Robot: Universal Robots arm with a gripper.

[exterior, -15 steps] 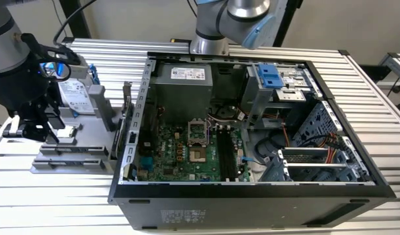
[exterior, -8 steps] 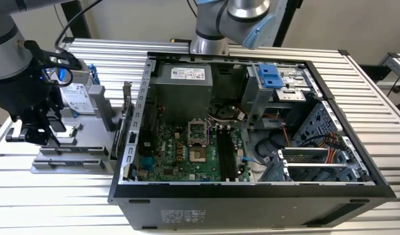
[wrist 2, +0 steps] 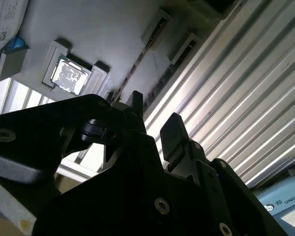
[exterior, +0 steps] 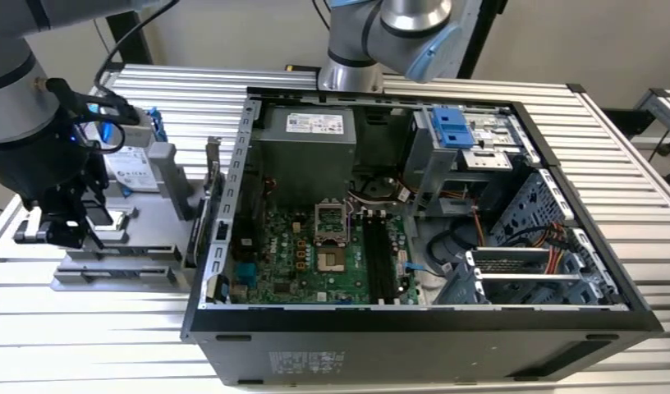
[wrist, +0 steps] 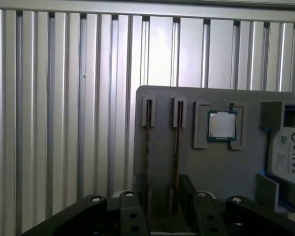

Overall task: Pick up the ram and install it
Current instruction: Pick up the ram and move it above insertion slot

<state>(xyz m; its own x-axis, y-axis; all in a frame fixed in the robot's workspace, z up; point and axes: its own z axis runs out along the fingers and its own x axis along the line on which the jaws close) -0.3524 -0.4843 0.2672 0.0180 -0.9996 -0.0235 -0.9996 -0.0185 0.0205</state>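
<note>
At the exterior view's left, the arm's tool point(wrist: 162, 187) hangs open and empty over the grey holder point(exterior: 116, 275) on the slatted bench point(exterior: 630, 180), its fingers seemingly above the ram point(wrist: 176, 147), upright on edge in its slot.

The table point(wrist: 64, 98) is ribbed bare metal, smooth with a bright sheen. The holder point(wrist: 206, 167) on it looks like matt grey plastic. The processor point(wrist: 222, 125) has a silvery, softly reflecting metal lid, and the ram point(wrist: 176, 162), seen edge-on, shows a thin, dull board edge. The gripper point(wrist: 161, 189) is matt black with small bright metal screw heads. The hard drive point(wrist: 287, 155) carries a white paper label. The computer case point(exterior: 423, 336) is matt black outside and bare grey sheet metal inside.
</note>
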